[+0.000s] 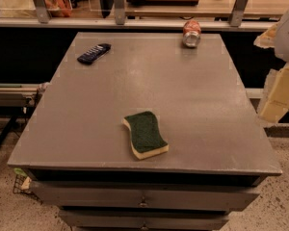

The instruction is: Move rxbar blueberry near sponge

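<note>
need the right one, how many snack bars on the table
1: the rxbar blueberry, far-left on the table, apart from the sponge; none looks hidden. The gripper is beyond the table's right edge.

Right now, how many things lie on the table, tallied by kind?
rxbar blueberry: 1
sponge: 1
can: 1
Total: 3
The gripper is at the view's right edge, beside the table, touching none of them.

A grey table point(207, 109) with drawers point(111, 196) beneath stands on a speckled floor point(279, 211). Beyond its far edge — a wooden counter point(216, 6) with metal posts point(118, 4), dark underneath.
</note>
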You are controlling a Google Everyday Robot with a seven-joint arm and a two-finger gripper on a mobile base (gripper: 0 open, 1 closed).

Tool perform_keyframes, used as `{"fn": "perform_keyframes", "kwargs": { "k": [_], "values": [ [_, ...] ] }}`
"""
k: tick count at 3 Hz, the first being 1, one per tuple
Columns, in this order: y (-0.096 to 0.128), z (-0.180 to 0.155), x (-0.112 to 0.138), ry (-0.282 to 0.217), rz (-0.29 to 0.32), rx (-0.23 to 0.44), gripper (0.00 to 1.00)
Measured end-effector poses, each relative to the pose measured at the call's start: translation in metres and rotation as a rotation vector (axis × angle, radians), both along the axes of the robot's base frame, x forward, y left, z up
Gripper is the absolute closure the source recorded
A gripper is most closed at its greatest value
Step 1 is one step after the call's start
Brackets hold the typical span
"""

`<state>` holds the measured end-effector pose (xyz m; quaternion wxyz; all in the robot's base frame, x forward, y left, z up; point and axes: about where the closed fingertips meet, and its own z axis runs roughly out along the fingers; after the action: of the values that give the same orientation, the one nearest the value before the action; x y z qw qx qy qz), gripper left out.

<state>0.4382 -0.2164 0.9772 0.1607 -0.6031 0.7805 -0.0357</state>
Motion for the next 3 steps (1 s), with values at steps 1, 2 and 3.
{"fn": "perform_keyframes", "kwargs": {
  "k": [1,2,3],
  "values": [
    [0.0,0.0,0.0,0.0,0.0,0.0,0.0],
    [-0.008,0.004,0.004,-0.012,-0.015,0.02,0.0],
    [-0.019,-0.002,0.017,-0.034,-0.046,0.092,0.0]
  ]
}}
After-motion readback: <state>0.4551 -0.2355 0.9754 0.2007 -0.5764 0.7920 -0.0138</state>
